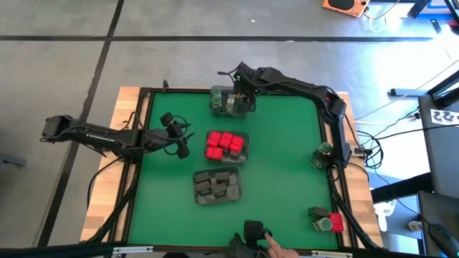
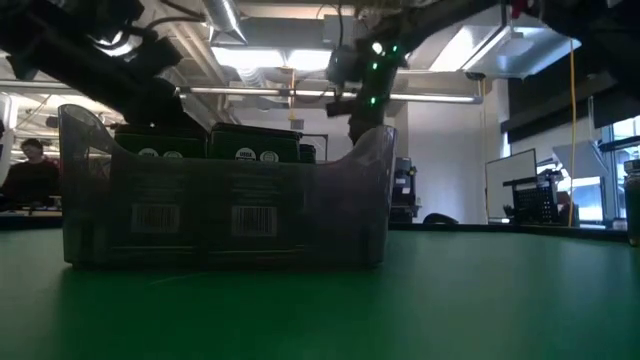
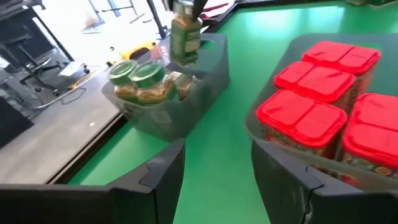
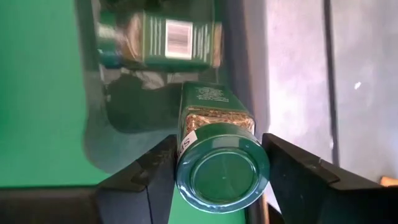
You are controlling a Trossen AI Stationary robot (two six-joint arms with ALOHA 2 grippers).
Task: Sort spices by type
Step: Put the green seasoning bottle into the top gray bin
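Above far tray [image 1: 215,107], right gripper [image 4: 214,163] pinching green-lidded jar [image 4: 219,158], hanging over jars already inside. Step in hand, judged: dropping jar into tray. Next: lower, spread fingers. Left gripper [image 1: 177,136] beside red boxes [image 1: 226,143], fingers parted, empty.
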